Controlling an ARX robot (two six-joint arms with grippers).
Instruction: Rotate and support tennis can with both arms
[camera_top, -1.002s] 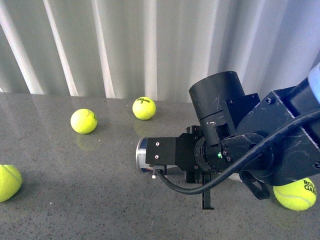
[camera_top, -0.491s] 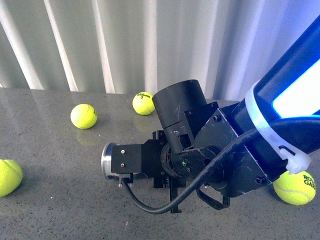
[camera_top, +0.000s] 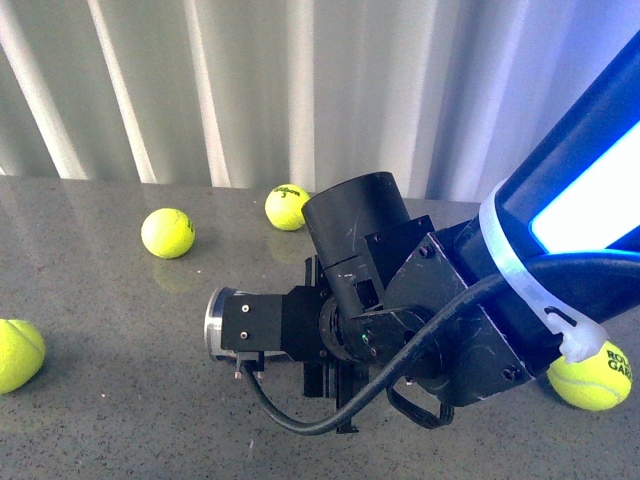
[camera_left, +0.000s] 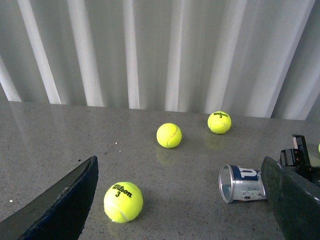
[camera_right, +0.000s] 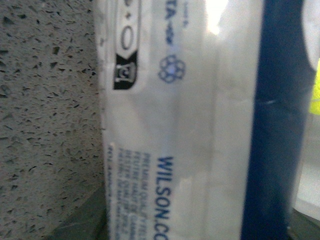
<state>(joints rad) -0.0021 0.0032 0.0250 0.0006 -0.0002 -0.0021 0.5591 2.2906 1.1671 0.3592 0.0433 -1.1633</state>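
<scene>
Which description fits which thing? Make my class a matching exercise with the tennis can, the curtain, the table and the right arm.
Things:
1. tennis can
2. curtain
3. table
4. right arm

Descriptions:
A. grey and speckled
B. black, with a cable looping below it
C. lying on its side
D. hanging in pale folds

Pairs: 1-C, 2-D, 3-A, 4-B
</scene>
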